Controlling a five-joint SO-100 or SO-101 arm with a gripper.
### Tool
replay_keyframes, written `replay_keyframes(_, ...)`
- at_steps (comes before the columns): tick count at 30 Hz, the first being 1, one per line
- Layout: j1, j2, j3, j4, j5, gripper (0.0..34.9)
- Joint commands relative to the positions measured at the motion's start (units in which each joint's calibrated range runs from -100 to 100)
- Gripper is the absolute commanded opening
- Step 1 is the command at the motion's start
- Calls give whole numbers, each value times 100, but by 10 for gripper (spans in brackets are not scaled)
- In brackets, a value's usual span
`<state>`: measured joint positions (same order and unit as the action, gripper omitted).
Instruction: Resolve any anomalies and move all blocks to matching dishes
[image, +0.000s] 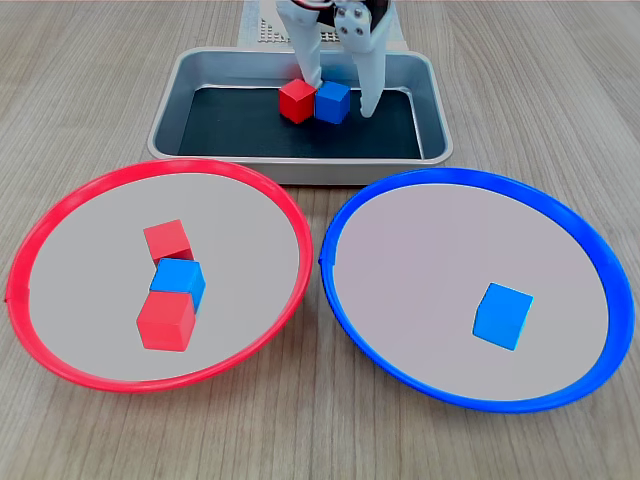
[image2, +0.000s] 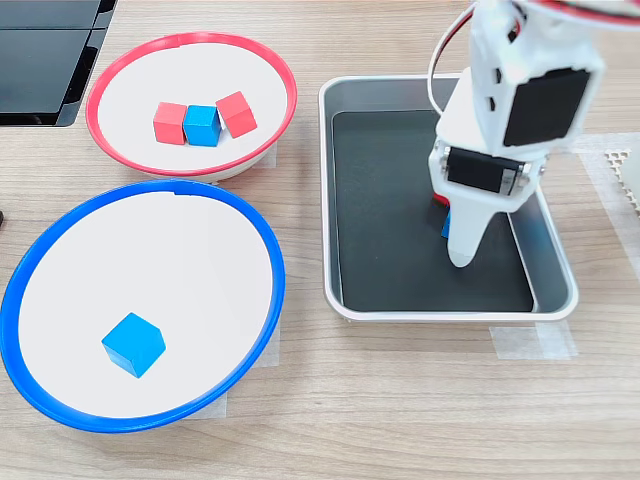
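Tray (image: 170, 120) holds blue block (image: 332, 102) between tool (image: 341, 103) fingers.

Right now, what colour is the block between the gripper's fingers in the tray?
Blue block, clearest in the first exterior view.

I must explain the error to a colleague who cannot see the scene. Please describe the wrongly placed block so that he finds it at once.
Find the red-rimmed dish, on the first exterior view's left. Three blocks lie there in a row. The misplaced one is the blue block in the middle, between two red blocks.
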<state>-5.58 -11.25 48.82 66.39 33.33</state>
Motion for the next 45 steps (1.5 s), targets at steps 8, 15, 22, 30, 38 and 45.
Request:
replay_keyframes(8, -68, 174, -326, -139, 34, 2)
replay_keyframes(15, -520, 21, -2037, 356, -835, 2)
replay_keyframes(22, -633, 840, -3130, -1708, -1509, 2)
replay_keyframes(30, -661, 2068, -3821, -2764, -1558, 2)
replay_keyframes(38, -718, 2784, -4559, -2500, -1568, 159)
replay_keyframes(45, -765, 2119, -4477, -1650, -1573, 164)
